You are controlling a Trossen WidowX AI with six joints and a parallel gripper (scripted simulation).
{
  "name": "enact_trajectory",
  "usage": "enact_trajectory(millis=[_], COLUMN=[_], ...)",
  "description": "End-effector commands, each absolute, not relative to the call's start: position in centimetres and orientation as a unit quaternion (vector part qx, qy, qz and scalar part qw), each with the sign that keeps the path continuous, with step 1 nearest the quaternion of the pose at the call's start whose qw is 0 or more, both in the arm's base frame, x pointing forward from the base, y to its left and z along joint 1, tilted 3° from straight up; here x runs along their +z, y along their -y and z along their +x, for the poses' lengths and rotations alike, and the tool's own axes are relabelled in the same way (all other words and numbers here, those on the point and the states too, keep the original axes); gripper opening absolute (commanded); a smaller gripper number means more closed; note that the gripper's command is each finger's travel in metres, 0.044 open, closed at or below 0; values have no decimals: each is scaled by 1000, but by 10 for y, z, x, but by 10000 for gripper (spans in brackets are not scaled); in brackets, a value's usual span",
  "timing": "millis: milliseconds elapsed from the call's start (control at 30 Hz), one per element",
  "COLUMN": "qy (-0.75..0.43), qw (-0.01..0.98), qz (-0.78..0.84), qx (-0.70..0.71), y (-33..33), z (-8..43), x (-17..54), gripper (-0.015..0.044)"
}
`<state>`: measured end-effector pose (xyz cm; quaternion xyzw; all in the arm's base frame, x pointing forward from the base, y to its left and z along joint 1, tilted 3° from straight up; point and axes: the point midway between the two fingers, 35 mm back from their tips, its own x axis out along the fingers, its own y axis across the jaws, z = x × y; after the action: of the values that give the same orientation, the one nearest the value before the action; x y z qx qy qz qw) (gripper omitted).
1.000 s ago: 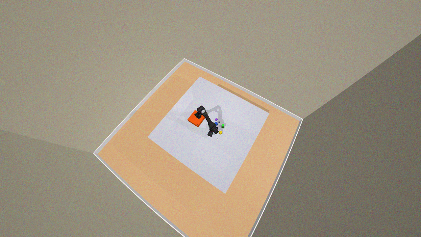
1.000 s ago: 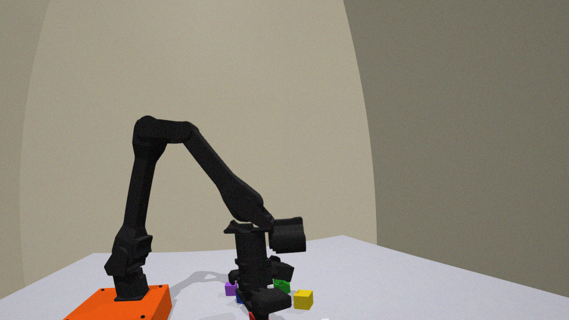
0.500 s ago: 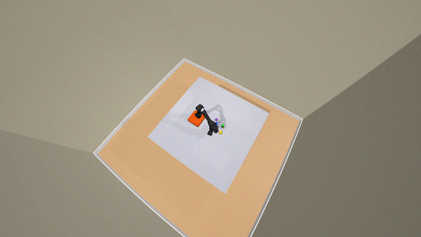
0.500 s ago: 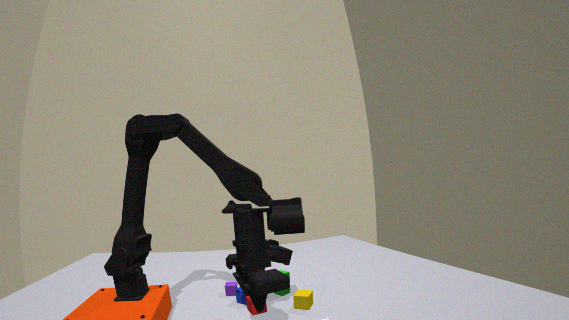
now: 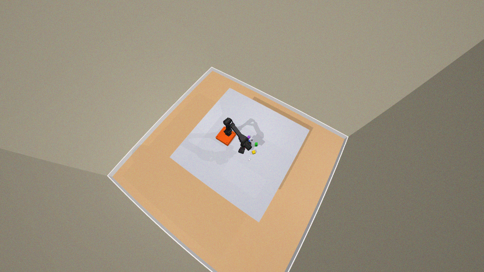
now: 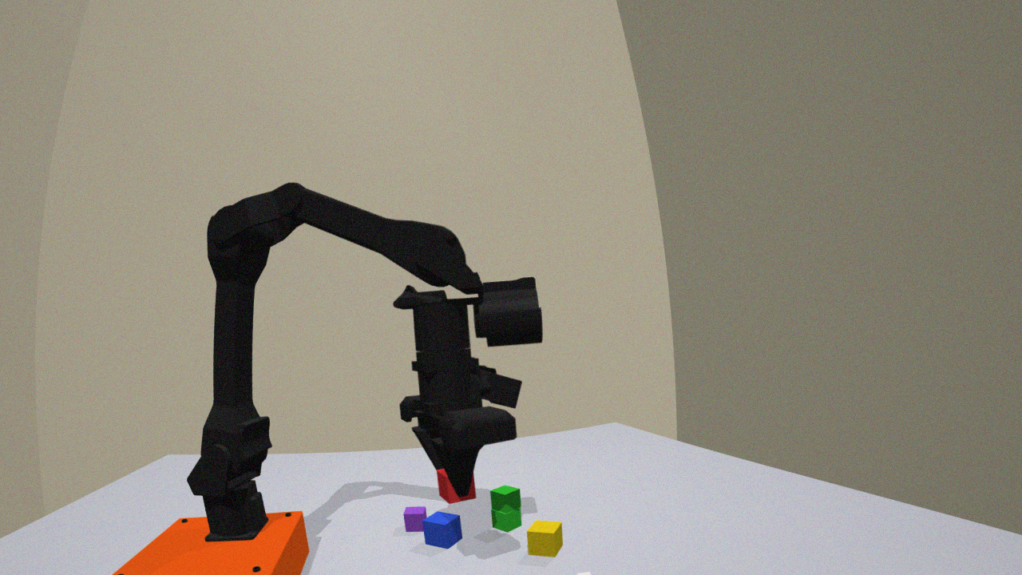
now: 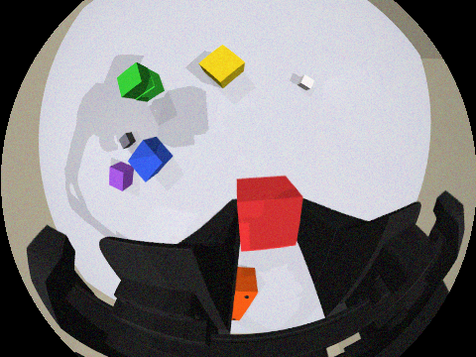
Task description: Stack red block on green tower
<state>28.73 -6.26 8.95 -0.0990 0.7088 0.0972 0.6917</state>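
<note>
My gripper (image 6: 457,487) (image 7: 263,203) is shut on the red block (image 6: 444,485) (image 7: 269,218) and holds it raised above the table. The green tower (image 5: 256,144) (image 6: 505,507) (image 7: 137,81) is two green blocks, one on the other, standing upright; the upper one looks slightly turned against the lower. In the exterior view the tower is right of my gripper; in the wrist view it is at the upper left, apart from the red block. In the top view the arm hides the red block.
A blue block (image 6: 442,530) (image 7: 150,159), a purple block (image 6: 414,519) (image 7: 121,176) and a small dark block (image 7: 127,140) are near the tower. A yellow block (image 5: 253,152) (image 6: 544,539) (image 7: 222,65) is on its other side. A small white block (image 5: 249,159) (image 7: 305,82) lies farther off.
</note>
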Motion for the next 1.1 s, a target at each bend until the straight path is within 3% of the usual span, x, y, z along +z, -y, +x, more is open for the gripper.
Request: enact_trajectory(millis=[0, 233, 1067], qy=[-709, -710, -708], qw=[692, 691, 693], qz=[-99, -99, -95], qx=[97, 96, 99], y=[63, 51, -90], z=[287, 299, 370], x=[90, 95, 93], gripper=[0, 0, 0])
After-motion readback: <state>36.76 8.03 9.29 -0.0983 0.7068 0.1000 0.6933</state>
